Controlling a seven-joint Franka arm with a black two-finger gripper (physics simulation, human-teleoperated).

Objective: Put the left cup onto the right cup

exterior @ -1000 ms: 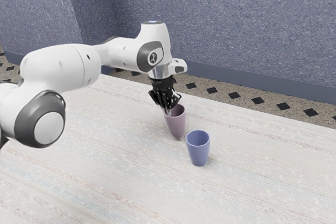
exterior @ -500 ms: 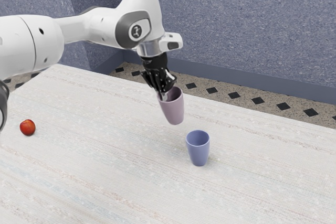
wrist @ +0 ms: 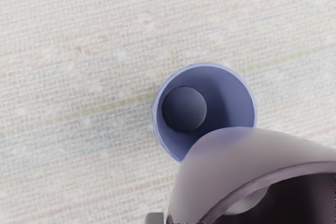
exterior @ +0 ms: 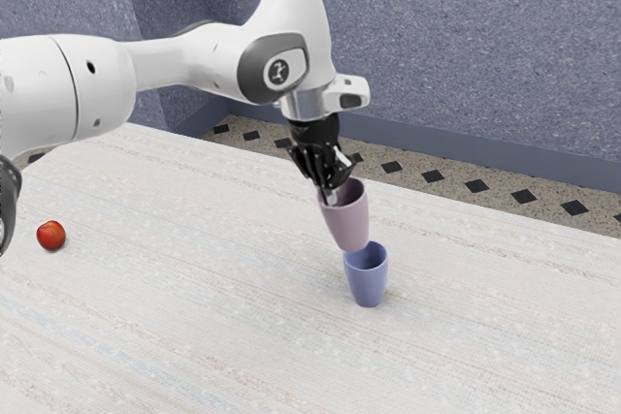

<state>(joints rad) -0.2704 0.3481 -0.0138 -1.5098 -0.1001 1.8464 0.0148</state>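
where the white arm point(exterior: 175, 60) reaches in from the upper left of the exterior view, its black gripper point(exterior: 330, 184) hangs just above the middle of the frame. it is clenched on the rim of the mauve cup point(exterior: 346, 220), with one finger seemingly inside the mouth and the other against the outer wall. the mauve cup is lifted clear of the table point(exterior: 175, 327). it is mouth up and tilted, its top leaning toward the upper left and its base pointing down and to the right. that base sits right at the upper left part of the rim of the blue cup point(exterior: 366, 278). the blue cup stands upright on the table just below and right of centre. whether base and rim touch, i cannot tell.

in the wrist view the blue cup point(wrist: 226, 98) is seen from above, its mouth round and open and its dark inner floor in plain sight, with the pale woven table point(wrist: 79, 51) around it. the mauve cup point(wrist: 247, 161) looms blurred just under the hand. its wall covers the part of the blue cup's rim nearest the gripper, so the held cup is offset to one side of the blue cup's mouth and not centred over it.

a small red ball point(exterior: 51, 235) lies on the table at the far left edge of the exterior view, well apart from both cups. behind the table a strip of tiled floor point(exterior: 456, 178) with dark diamonds runs along a blue-grey wall point(exterior: 485, 36).
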